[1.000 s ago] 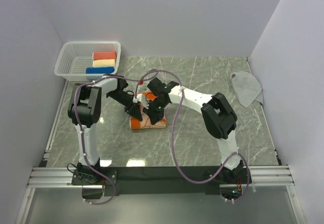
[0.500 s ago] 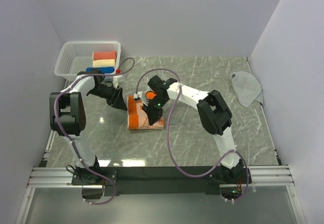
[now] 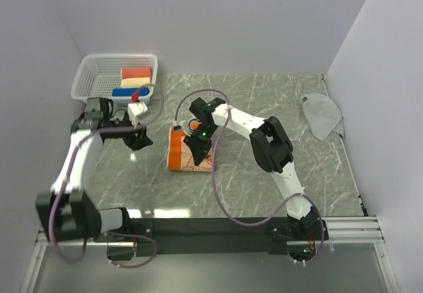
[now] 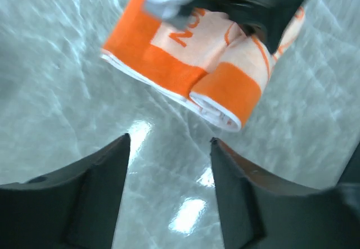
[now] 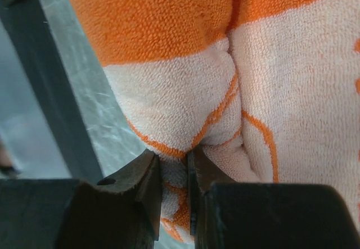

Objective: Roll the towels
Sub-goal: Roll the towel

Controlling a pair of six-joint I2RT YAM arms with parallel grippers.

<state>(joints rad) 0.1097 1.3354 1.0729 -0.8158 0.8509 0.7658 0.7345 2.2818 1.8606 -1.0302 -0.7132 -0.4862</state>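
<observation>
The orange towel [image 3: 187, 155] lies partly rolled on the marble table, left of middle. In the left wrist view it [image 4: 197, 52] shows a rolled end and a dark orange band. My right gripper [image 3: 200, 142] is on top of it, shut on a pinched fold of the towel [image 5: 185, 120]. My left gripper [image 3: 140, 139] is open and empty, high over bare table to the left of the towel. Its fingers [image 4: 84, 198] frame only table. The plain grey towel [image 3: 322, 114] lies crumpled at the far right by the wall.
A white basket [image 3: 92, 81] at the back left holds red, cream and blue rolls. White walls close in the table on the left, back and right. The left arm's cable loops near the basket's front.
My left gripper has come off the orange towel and swung away to the left, the arm folding outward. My right gripper stays shut on the towel, which has shifted slightly.
</observation>
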